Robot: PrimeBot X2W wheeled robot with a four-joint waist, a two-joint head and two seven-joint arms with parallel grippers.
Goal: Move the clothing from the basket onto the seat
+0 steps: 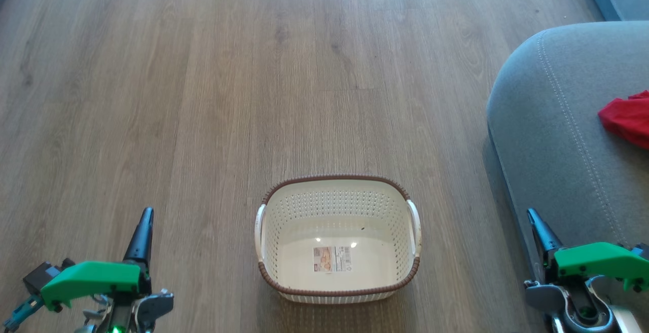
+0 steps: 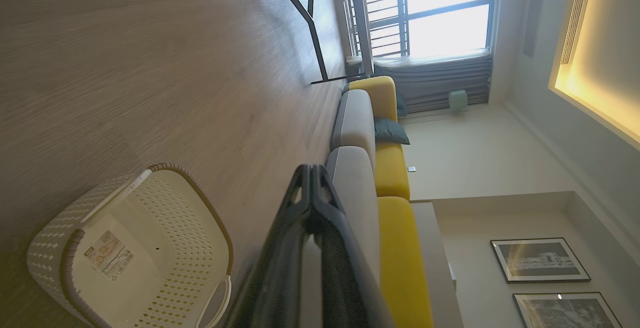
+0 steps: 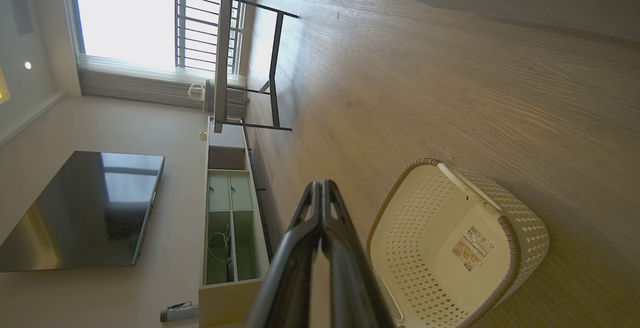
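Left gripper (image 1: 145, 217) sits at my near left above the floor (image 1: 203, 95), its two fingers pressed together and holding nothing. My right gripper (image 1: 533, 217) is at the near right, by the seat's left edge, and its fingers are also closed with nothing between them. Between the two, the basket (image 1: 337, 178) stands upright on the floor, with a label (image 1: 332, 259) on its bare bottom. I see the clothing (image 1: 627, 117) as a red heap lying on the seat (image 1: 547, 120) at the far right. It is cut off by the frame edge and well apart from the basket.
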